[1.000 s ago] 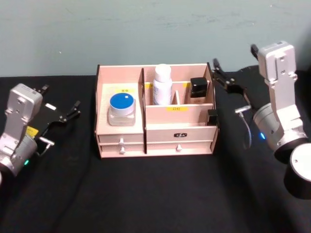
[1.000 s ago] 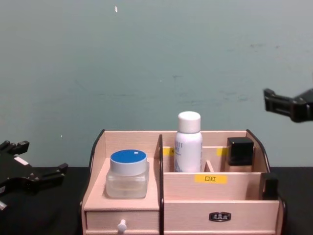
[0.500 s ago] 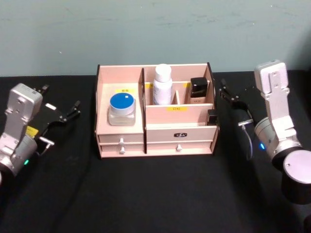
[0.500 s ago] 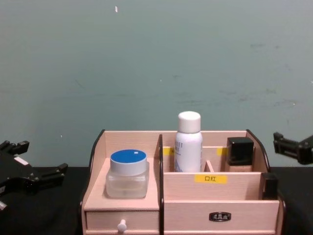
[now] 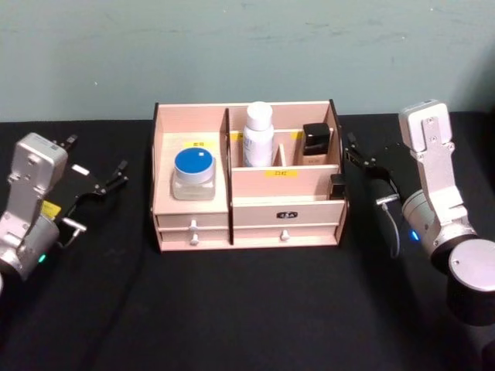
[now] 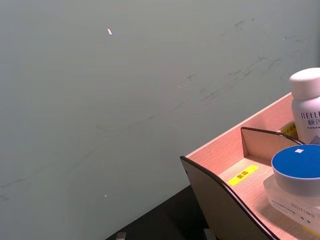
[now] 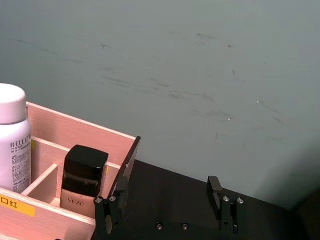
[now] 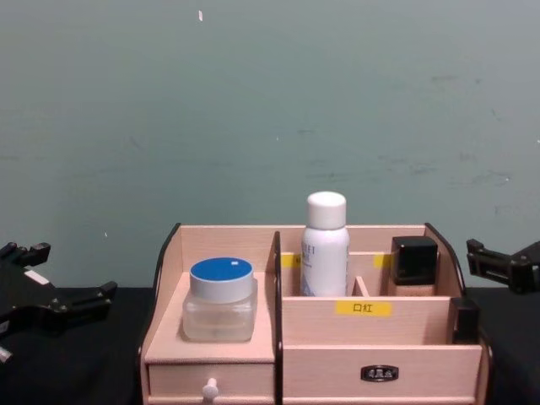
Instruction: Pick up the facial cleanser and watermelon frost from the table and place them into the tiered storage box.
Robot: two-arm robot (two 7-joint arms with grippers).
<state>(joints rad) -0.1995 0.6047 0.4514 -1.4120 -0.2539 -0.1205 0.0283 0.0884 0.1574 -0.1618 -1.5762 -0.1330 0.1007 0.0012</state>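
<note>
The tiered storage box [image 5: 192, 210] stands mid-table on the black cloth. In its back middle compartment stands a white bottle with a white cap [image 5: 258, 136] [image 8: 325, 245], which looks like the facial cleanser. I cannot tell which item is the watermelon frost. A black-capped bottle [image 5: 315, 144] [image 7: 83, 176] sits in the back right compartment. A small black item [image 5: 337, 185] is in the front right one. My right gripper [image 5: 360, 158] [image 7: 167, 200] hangs open and empty just right of the box. My left gripper [image 5: 97, 174] [image 8: 51, 283] rests open and empty at the far left.
A clear jar with a blue lid [image 5: 193, 172] [image 6: 296, 182] sits on the box's left tier. Two small drawers [image 5: 247, 224] face front. A green-grey wall [image 8: 270, 110] stands close behind the table. Black cloth [image 5: 247, 309] stretches in front of the box.
My right gripper has come down from above the box's right rear corner to a lower spot beside its right panel. The left arm and the items in the box have stayed still.
</note>
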